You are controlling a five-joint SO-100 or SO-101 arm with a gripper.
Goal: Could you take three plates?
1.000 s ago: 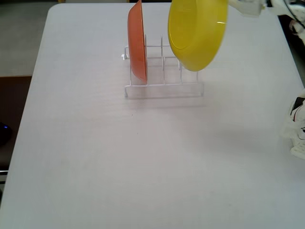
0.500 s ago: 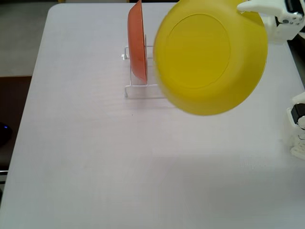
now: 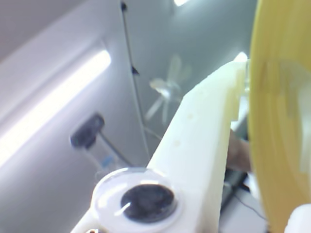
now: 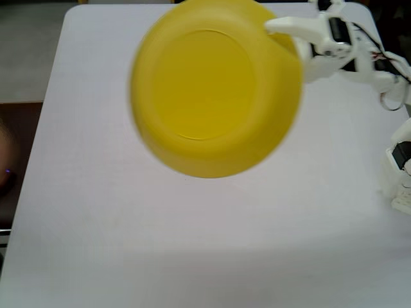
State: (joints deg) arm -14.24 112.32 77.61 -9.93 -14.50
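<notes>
The yellow plate point(image 4: 212, 90) is lifted high above the white table point(image 4: 192, 244), close to the fixed camera, with its underside facing it, and slightly blurred. My gripper point(image 4: 282, 32) is shut on the plate's right rim. In the wrist view the plate point(image 3: 282, 121) fills the right edge, and a white finger point(image 3: 204, 141) presses against its rim at my gripper point(image 3: 248, 68). The light blue and cream-white plates are out of view or hidden behind the yellow one.
The white arm point(image 4: 359, 51) reaches in from the upper right of the fixed view, with its base point(image 4: 401, 160) at the right edge. The wrist view looks up at a ceiling with a strip light point(image 3: 53, 102) and a fan point(image 3: 167, 90).
</notes>
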